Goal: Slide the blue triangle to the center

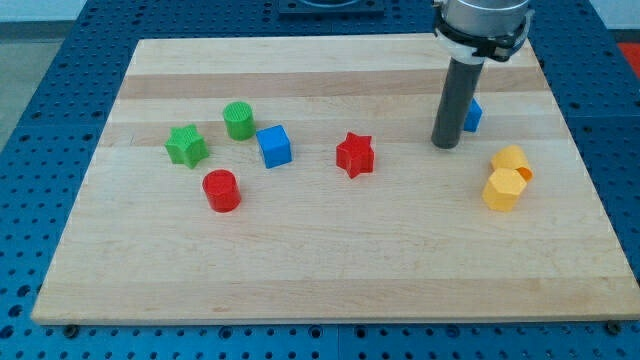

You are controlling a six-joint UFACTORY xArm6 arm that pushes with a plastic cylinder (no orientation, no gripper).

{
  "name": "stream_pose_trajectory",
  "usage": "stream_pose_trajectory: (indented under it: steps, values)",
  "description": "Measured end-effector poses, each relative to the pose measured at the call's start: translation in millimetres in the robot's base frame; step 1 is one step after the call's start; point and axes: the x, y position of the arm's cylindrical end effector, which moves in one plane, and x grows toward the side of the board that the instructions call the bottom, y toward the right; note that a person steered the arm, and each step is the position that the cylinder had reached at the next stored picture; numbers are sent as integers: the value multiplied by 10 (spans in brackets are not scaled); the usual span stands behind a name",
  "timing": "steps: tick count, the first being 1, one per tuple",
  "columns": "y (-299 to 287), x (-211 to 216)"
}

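Note:
The blue triangle (474,115) sits at the view's upper right, mostly hidden behind my dark rod; only its right part shows. My tip (445,146) rests on the board just left of and slightly below the blue triangle, close against it. Whether they touch cannot be told.
A red star (355,154) lies left of my tip near the middle. A blue cube (273,146), green cylinder (239,120), green star (186,146) and red cylinder (221,190) stand at the left. Two yellow blocks (511,160) (503,189) lie at the right. The wooden board (330,270) rests on a blue pegboard.

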Motion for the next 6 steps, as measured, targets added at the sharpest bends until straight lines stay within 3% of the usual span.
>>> stream_pose_trajectory:
  steps: [2, 3, 4, 5, 6]
  values:
    - [730, 25]
    - [852, -275]
    - [390, -449]
    - [-629, -369]
    - [-817, -370]
